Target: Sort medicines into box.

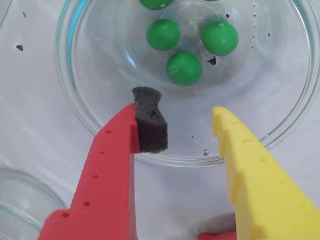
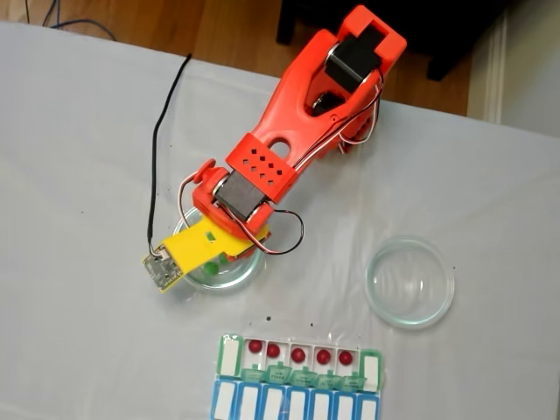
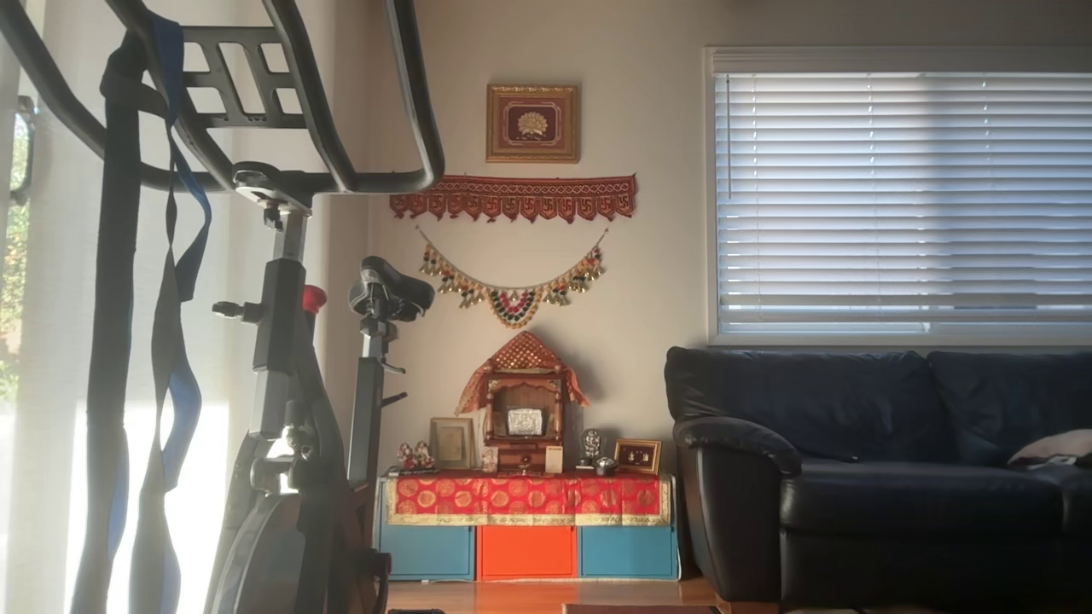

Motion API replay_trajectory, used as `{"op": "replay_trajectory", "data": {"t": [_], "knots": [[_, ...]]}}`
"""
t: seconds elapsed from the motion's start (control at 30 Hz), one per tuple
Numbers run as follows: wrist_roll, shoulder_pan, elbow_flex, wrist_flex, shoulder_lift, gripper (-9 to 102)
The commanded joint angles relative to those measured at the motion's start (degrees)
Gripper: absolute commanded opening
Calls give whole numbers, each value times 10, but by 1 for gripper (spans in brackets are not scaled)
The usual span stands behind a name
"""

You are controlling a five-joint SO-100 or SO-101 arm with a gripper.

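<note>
- Wrist view: five green pills lie inside a clear glass dish (image 1: 75, 115); three are whole, (image 1: 163, 34), (image 1: 220, 37) and (image 1: 184, 68), and two are cut by the top edge (image 1: 156, 3). They are round, smooth and shiny, and the nearest one carries a faint pale mark.
- The gripper (image 1: 187, 131) hangs above the near rim of this dish. Its fingers stand wide apart with nothing between them: the red finger (image 1: 107, 170) on the left has a dark foam pad (image 1: 150, 120) at its tip, and the yellow finger (image 1: 250, 170) is on the right.
- Fixed view: the box (image 2: 297, 385) lies at the bottom edge of the white counter (image 2: 79, 157), with its long axis going left to right in the picture. The green-lidded row is above and the blue row is below it.
- Five dark red pills sit in the upper row, one in each compartment, for example (image 2: 255, 346) and (image 2: 345, 357).
- A second glass dish (image 2: 409, 282) stands to the right, well apart from the orange arm (image 2: 297, 131).
</note>
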Motion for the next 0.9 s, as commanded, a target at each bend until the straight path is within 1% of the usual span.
{"op": "replay_trajectory", "data": {"t": [0.0,0.2,0.87], "knots": [[11,-9,-4,9,67,21],[25,-6,-2,5,46,22],[15,-8,42,-70,2,22]]}}
